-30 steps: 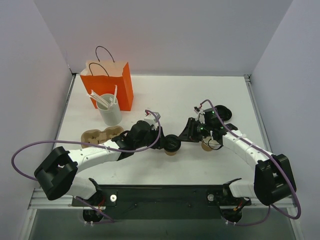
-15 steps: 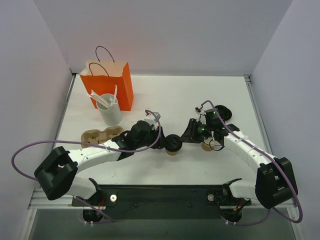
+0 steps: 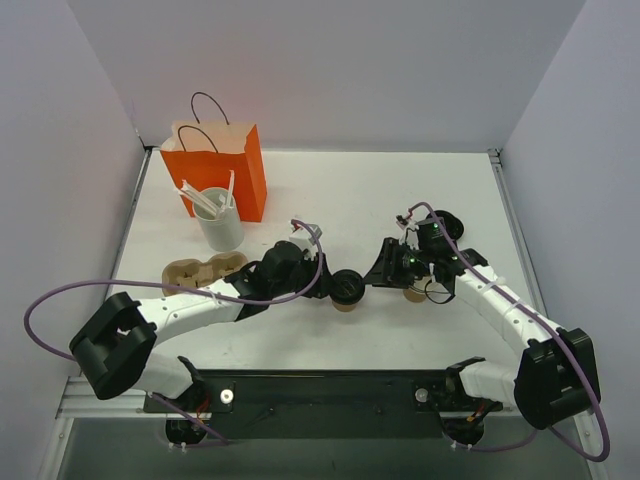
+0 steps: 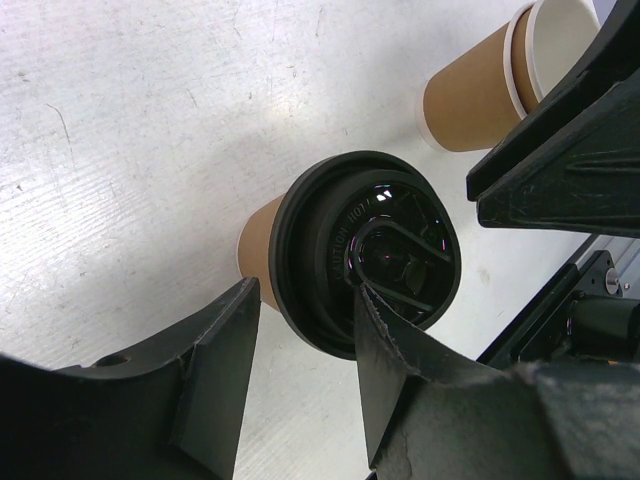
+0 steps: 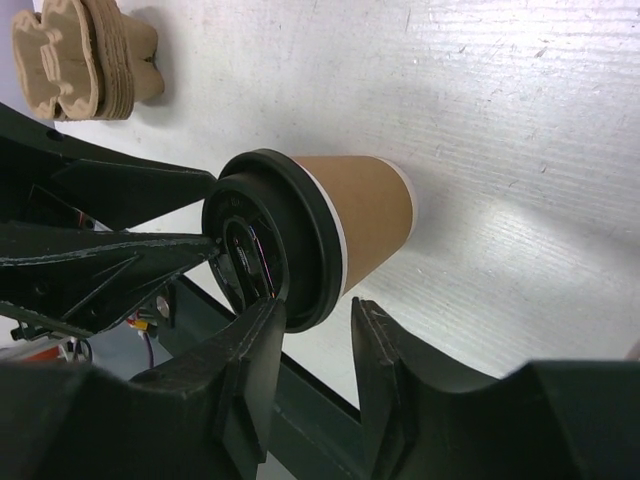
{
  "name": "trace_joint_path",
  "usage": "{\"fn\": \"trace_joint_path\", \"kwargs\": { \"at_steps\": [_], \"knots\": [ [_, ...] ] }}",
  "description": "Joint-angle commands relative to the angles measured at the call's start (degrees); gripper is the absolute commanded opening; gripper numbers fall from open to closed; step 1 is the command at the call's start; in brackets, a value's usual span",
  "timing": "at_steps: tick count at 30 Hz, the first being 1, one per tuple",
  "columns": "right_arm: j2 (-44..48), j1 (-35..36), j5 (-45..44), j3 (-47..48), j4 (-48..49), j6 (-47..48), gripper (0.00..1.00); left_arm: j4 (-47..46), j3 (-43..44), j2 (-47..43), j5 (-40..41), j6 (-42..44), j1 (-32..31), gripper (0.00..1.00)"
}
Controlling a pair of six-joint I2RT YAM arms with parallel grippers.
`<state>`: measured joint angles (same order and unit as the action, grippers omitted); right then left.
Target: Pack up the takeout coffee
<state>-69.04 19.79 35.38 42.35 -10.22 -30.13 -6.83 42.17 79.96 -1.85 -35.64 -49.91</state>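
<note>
Orange bag (image 3: 232,172): stands upright with its handles up, well beyond the left gripper and off to its left. Judged to be where the coffee is to go.
Left gripper (image 4: 305,290): jaws part-way apart, with its fingers (image 4: 215,370) on either side of the cup's near flank. Contact looks close, but a firm clamp cannot be confirmed.
Takeout coffee (image 4: 365,250): upright on the table (image 3: 340,200), directly at the left gripper's tips and between the two grippers.
Weight: judged light. Contents cannot be seen, so treat it as full.
Paper wall (image 5: 365,215): thin kraft, judged to dent under a hard squeeze. It should be stiffest just below the rim.
Black lid (image 5: 260,240): glossy plastic, judged slippery. It is held on by a press fit only, so it is not a safe place to lift from.
Hold point: opposite sides of the paper wall, high up under the lid's rim, with modest force and the cup kept upright.
Right gripper (image 5: 317,308): jaws apart with nothing clamped. The lid's rim sits just at the mouth of its fingertips, with a gap showing on one side.
Unlidded cup (image 4: 470,100): just behind the right gripper, on the side away from the coffee and not touching it.
Risk: tilting on the way to the bag could spill the coffee or pop the lid.
</note>
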Motion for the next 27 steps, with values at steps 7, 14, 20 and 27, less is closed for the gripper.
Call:
{"fn": "trace_joint_path", "kwargs": {
  "at_steps": [7, 14, 20, 27],
  "knots": [
    [0.48, -0.54, 1.63, -1.48, 1.07, -0.19, 0.31, 4.46, -0.07, 2.65, 1.41, 0.92, -1.15, 0.52],
    [-0.66, -0.46, 2.24, -4.82, 4.59, -1.24, 0.3, 4.02, -0.42, 2.57, 2.9, 0.57, -1.33, 0.51],
    [-1.72, -0.63, 2.15, -6.49, 6.17, -0.98, 0.29, 3.76, -0.6, 3.27, 3.08, 0.39, -1.51, 0.51],
    [-1.89, -1.07, 1.28, -7.28, 6.44, -1.16, 0.26, 3.67, -0.69, 3.62, 3.43, 0.22, -1.51, 0.5]
  ]
}}
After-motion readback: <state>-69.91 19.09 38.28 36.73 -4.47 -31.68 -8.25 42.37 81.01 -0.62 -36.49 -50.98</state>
